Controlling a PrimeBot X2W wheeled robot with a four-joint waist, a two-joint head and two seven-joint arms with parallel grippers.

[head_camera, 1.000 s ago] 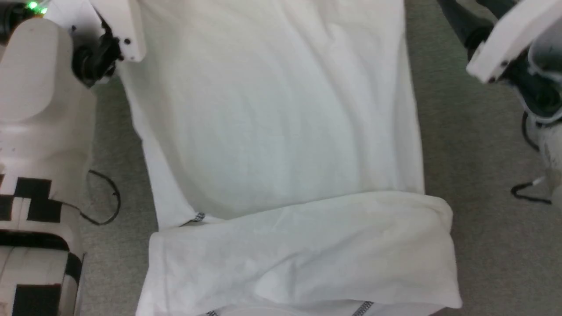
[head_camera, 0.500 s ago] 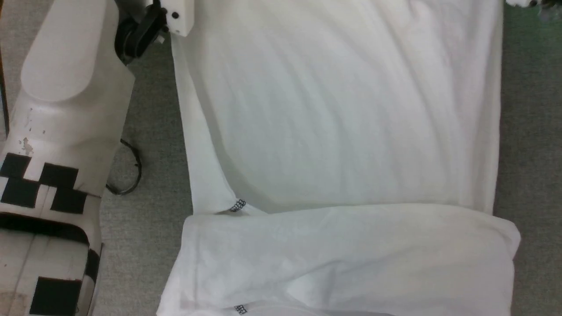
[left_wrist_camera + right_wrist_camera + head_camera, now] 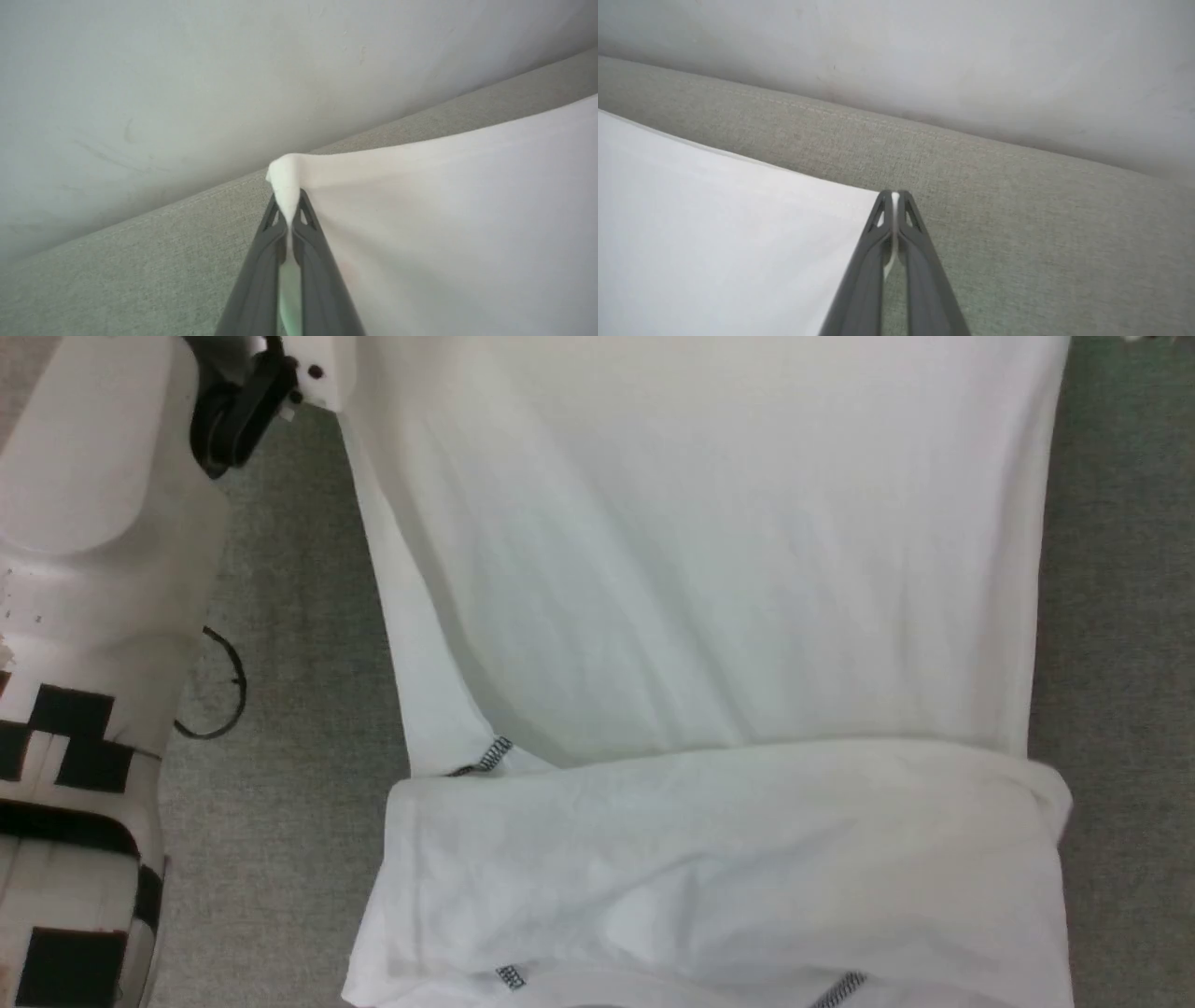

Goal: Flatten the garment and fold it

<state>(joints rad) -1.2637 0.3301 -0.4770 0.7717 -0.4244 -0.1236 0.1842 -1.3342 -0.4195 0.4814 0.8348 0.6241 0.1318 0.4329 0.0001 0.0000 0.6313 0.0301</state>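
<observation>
Since a second ago the garment (image 3: 709, 569), spread on the grey surface (image 3: 280, 840), gained a second hold: right gripper (image 3: 894, 196) jaws clenched on one far corner, left gripper (image 3: 290, 205) jaws grasping the other, probably to pull it flat

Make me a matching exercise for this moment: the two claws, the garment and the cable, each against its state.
1 left claw
2 right claw
3 garment
4 cable

A thin black loop
B shut on a flat corner
C white, a layer folded across its near end
D shut on a bunched-up corner

Pairs: 1-D, 2-B, 3-C, 4-A
</observation>
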